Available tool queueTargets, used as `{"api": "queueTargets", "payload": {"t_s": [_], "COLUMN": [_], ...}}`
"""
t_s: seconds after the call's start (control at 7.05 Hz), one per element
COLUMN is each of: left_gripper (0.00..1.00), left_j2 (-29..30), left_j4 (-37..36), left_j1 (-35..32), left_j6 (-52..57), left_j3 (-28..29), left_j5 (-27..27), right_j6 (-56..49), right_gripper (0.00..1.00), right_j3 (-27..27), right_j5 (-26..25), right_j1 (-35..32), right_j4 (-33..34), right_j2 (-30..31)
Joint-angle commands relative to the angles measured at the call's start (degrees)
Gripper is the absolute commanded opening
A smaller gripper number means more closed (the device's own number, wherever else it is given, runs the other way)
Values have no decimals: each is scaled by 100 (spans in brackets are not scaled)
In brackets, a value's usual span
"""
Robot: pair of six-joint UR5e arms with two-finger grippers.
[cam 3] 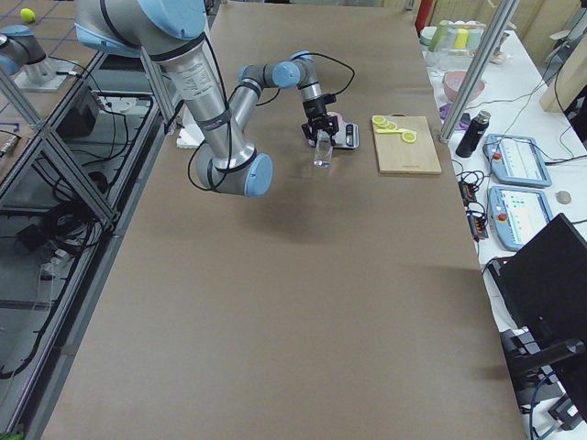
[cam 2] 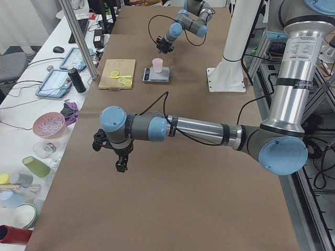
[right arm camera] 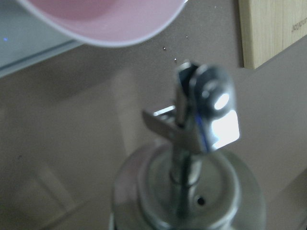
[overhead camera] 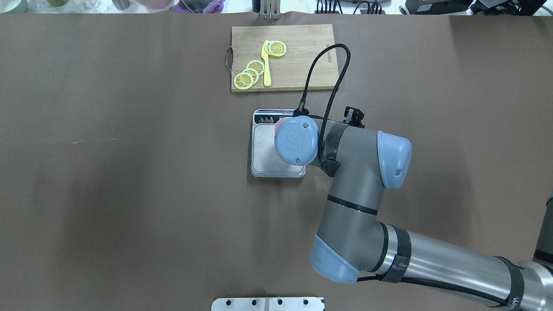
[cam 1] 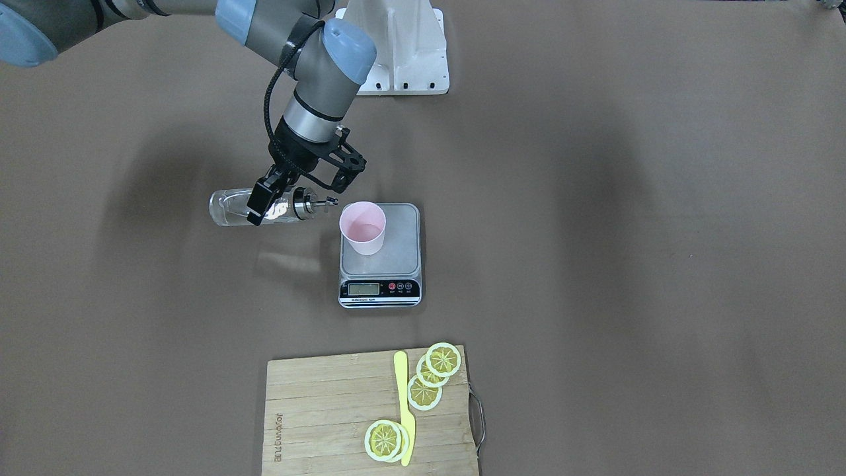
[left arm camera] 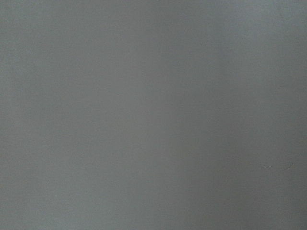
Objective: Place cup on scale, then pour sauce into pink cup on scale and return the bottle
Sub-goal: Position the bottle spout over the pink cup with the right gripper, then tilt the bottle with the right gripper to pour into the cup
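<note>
The pale pink cup (cam 1: 362,227) stands upright on the left part of the scale's steel platform (cam 1: 396,258). My right gripper (cam 1: 264,206) is shut on the clear glass bottle (cam 1: 228,206) and holds it on its side, above the table beside the scale. The metal spout (cam 1: 318,203) points at the cup and stops just short of its rim. The right wrist view shows the spout (right arm camera: 204,115) below the cup's rim (right arm camera: 103,19). I cannot make out the sauce. My left gripper (cam 2: 112,151) hangs over bare table far from the scale; I cannot tell its state.
A wooden cutting board (cam 1: 317,410) with lemon slices (cam 1: 443,359) and a yellow knife (cam 1: 403,403) lies beyond the scale, on the operators' side. The robot's white base plate (cam 1: 403,53) is behind the scale. The left wrist view shows only brown table cover.
</note>
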State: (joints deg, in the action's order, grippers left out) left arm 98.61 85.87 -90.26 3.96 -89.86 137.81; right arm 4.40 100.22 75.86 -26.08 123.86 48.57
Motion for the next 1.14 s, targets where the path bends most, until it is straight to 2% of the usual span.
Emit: {"api": "queueTargets", "payload": {"t_s": [0.0, 0.99], "left_gripper": [97, 97], "left_j2": [0, 18], "left_j4": [0, 9], "left_j1": [-1, -9], "left_j6": [0, 97], "left_j3": [4, 21], "left_j5": [0, 0], "right_j6": [0, 167], "right_gripper": [24, 23], "right_j3": [-125, -687], "right_j5": [-159, -212], "right_j1": [6, -2], "right_j4": [181, 402], "right_j2": [-145, -533]}}
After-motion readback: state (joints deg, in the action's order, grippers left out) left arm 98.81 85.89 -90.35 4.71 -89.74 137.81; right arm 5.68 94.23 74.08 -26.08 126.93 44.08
